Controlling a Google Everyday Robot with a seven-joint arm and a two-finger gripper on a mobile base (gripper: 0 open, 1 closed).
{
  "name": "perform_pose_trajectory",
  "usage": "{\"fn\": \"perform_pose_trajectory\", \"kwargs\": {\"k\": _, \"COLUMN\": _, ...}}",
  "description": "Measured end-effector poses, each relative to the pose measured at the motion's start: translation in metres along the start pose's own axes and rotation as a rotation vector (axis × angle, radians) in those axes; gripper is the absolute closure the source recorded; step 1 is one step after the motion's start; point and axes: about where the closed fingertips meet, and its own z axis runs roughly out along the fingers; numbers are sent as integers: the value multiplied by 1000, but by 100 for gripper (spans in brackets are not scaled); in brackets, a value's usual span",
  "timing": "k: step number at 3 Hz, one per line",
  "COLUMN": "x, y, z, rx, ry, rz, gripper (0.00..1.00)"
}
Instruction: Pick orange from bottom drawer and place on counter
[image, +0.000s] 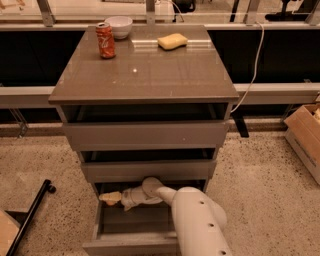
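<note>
The bottom drawer (131, 244) of the grey-brown cabinet is pulled out toward me. My white arm reaches from the lower right into it. My gripper (112, 198) is at the drawer's back left, under the middle drawer's front. A pale yellow-orange patch shows at the gripper's tip; I cannot tell whether it is the orange or part of the gripper. No orange shows anywhere else. The counter (150, 75) is the glossy top slab of the cabinet, above.
On the counter stand a red soda can (105, 40) and a white bowl (119, 26) at the back left, and a yellow sponge (172, 41) at the back middle. The top and middle drawers are slightly open. A cardboard box (306, 140) is on the right and a black pole (29, 215) on the floor at the left.
</note>
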Motion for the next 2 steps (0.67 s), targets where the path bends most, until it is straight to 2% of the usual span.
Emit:
{"fn": "perform_pose_trajectory", "kwargs": {"k": 1, "x": 0, "y": 0, "z": 0, "rx": 0, "ry": 0, "rz": 0, "gripper": 0}}
{"fn": "perform_pose_trajectory", "kwargs": {"k": 2, "x": -1, "y": 0, "z": 5, "rx": -10, "ry": -32, "rz": 2, "gripper": 0}}
